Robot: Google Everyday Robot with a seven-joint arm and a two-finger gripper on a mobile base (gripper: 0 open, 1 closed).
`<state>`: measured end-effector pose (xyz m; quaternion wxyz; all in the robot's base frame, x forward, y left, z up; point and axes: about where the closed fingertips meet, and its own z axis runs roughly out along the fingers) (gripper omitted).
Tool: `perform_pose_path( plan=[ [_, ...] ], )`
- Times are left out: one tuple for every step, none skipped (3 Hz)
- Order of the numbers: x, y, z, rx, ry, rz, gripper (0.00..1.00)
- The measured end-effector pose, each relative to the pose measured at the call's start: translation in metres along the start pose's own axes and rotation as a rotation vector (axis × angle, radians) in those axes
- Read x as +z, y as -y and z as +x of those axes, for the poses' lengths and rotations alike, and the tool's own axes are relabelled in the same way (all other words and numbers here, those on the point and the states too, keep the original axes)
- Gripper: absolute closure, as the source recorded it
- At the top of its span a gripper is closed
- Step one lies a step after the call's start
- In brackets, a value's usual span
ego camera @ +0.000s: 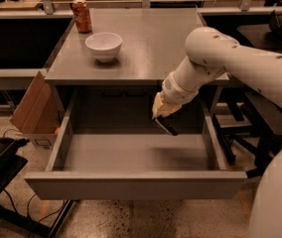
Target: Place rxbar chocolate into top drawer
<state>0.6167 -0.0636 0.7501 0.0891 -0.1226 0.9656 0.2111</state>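
Note:
The top drawer of the grey cabinet stands pulled wide open, its grey floor bare. My gripper hangs over the drawer's back right part, pointing down into it, just above the floor. It is opening to let go of the rxbar chocolate, a small flat black bar that sticks out below the pale fingers at a tilt. The white arm reaches in from the right.
On the cabinet top stand a white bowl and an orange soda can at the back left. A cardboard box leans beside the cabinet on the left. Dark tables and frames stand on both sides.

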Motion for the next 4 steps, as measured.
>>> perform_pose_path(
  plan=[
    [0.0016, -0.0009, 0.0005, -0.001, -0.004, -0.001, 0.59],
    [0.0032, -0.0019, 0.0009, -0.003, -0.007, -0.002, 0.35],
    [0.0047, -0.0029, 0.0013, -0.004, -0.01, -0.003, 0.12],
    [0.0059, -0.0036, 0.0017, -0.005, -0.012, -0.004, 0.0]
  ],
)
